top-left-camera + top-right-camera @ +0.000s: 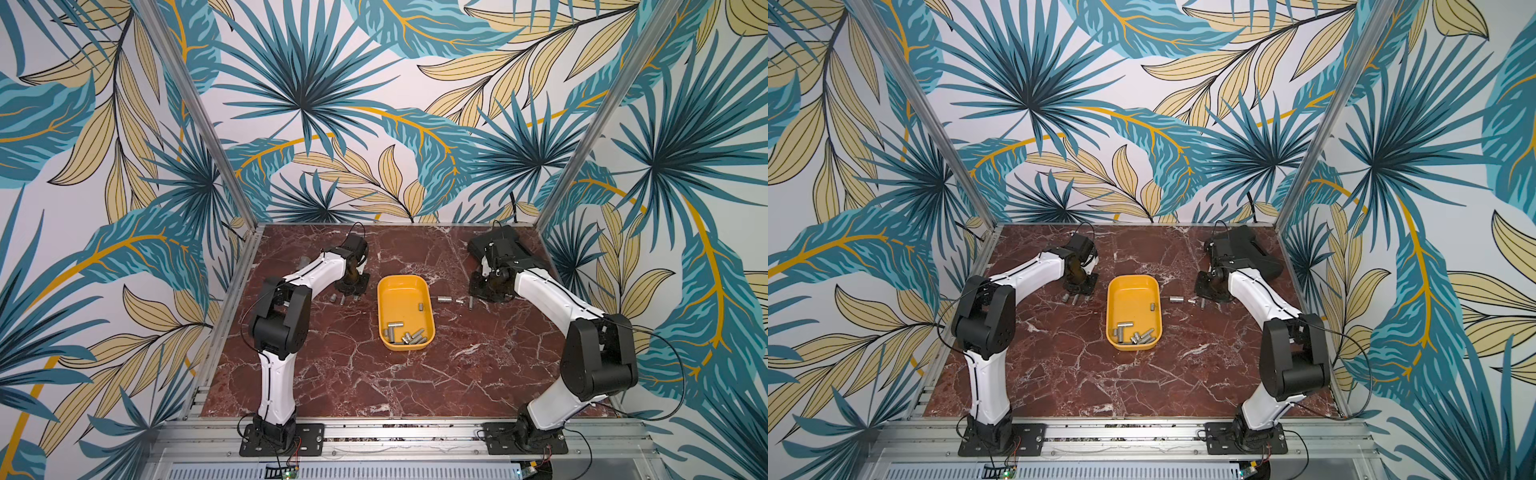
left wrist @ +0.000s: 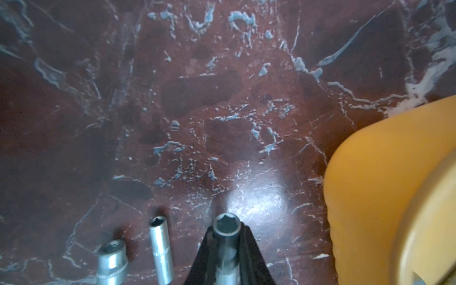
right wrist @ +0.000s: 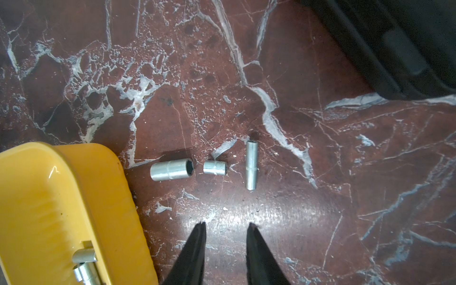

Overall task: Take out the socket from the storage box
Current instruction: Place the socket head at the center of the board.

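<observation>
I'm holding a socket clamped in my left jaws, outside the storage box and just beside it, over the bench. My right jaws are hanging open and empty near three loose sockets.

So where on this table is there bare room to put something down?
The widest bare patch is the near table, between the storage box and the two arm bases. A smaller one lies beyond the box, toward the back wall. Crowded: loose sockets flank the box on both sides, and the black case fills the far right corner.
</observation>
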You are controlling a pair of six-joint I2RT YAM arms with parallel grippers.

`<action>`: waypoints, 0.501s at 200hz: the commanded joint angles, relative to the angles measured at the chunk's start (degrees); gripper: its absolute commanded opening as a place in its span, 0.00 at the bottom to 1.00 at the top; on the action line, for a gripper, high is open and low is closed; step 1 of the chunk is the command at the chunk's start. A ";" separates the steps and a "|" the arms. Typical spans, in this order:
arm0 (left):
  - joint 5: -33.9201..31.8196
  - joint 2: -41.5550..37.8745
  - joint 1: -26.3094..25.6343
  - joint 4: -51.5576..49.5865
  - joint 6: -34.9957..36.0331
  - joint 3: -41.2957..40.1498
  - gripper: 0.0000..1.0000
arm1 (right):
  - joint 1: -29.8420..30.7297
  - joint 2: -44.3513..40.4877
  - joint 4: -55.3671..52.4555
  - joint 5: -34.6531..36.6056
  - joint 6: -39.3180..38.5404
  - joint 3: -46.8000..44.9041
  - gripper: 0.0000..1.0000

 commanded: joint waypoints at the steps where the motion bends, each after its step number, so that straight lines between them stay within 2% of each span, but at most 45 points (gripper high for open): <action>1: -0.89 1.09 1.19 0.63 0.48 -1.85 0.19 | -0.19 -1.23 0.16 -0.64 0.77 -1.56 0.30; 100: -0.77 3.23 1.43 0.61 1.39 -2.29 0.21 | -0.19 -1.47 -0.01 -0.35 0.86 -1.58 0.30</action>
